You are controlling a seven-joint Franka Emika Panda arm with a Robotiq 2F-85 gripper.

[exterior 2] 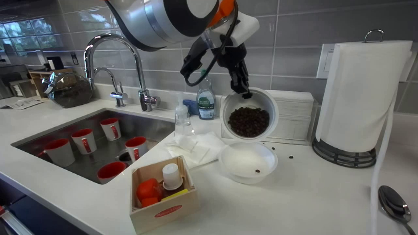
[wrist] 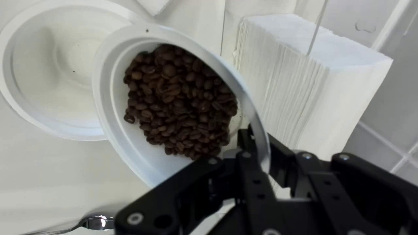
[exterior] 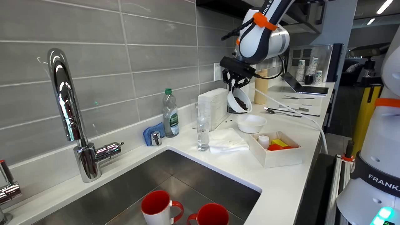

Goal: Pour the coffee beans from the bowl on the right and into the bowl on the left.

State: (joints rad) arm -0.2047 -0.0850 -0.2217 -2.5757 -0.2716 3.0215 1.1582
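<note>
One white bowl (wrist: 130, 147) hangs in the air above the table (exterior 2: 310, 202), tipped far over, with a heap of dark brown coffee beans (wrist: 183, 107) inside it. The hand (wrist: 259, 153) grips this bowl by its rim, pinching the side from within and without. The bowl looks light, thin and smooth, probably plastic, so it should flex a little under a hard squeeze and could swivel in the grip as the load shifts. The beans seem dry and loose, likely to slide out in a rush. The best hold is probably the one shown: high on the rim, opposite the pouring lip. Being round, the bowl has no long axis; its mouth faces away from the tiled wall (exterior 2: 300, 27) and slants downward, toward a second white bowl (exterior 2: 235, 163). The low lip is just above that bowl's wall-side edge; whether the rims touch is hard to tell. The second bowl stands upright on the table and shows a single dark speck (exterior 2: 257, 171), likely a bean. Two similar specks (exterior 2: 291, 157) lie on the table nearby. Farther out are a stack of paper napkins (exterior 2: 290, 114) behind the bowls, a roll of paper towels (exterior 2: 362, 98), a spoon (exterior 2: 392, 202), a wooden box (exterior 2: 143, 220) of small items, and a sink (exterior 2: 150, 122) with red-and-white mugs (exterior 2: 91, 143) in it
</note>
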